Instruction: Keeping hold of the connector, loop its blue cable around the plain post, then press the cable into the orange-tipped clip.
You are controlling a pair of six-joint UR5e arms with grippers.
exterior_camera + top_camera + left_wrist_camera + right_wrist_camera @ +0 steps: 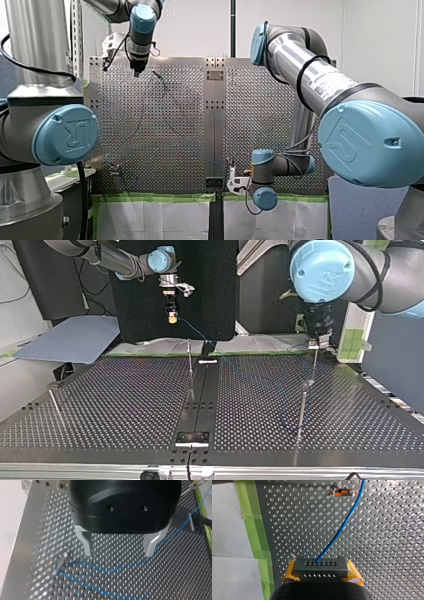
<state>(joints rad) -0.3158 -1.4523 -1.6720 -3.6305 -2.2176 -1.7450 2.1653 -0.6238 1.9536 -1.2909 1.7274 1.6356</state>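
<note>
My right gripper (320, 576) has its yellow pads (354, 576) shut on a dark grey connector (320, 567). The blue cable (342, 530) leaves the connector and runs ahead, passing just beside the orange-tipped clip (342, 492). In the top view my right gripper (172, 316) hangs above the plate's far edge. My left gripper (118, 552) stands open over the plate, its metal fingers (86, 543) empty. Beneath it the blue cable (112, 570) bends around the foot of a plain post (62, 558). In the front view my left gripper (136, 70) is at the upper left.
The perforated plate (125, 400) carries several thin upright posts: one near the middle (190, 365), two at the top view's right (302, 412), one at its left (55, 407). Green tape (253, 517) edges the plate, with white sheeting beyond it.
</note>
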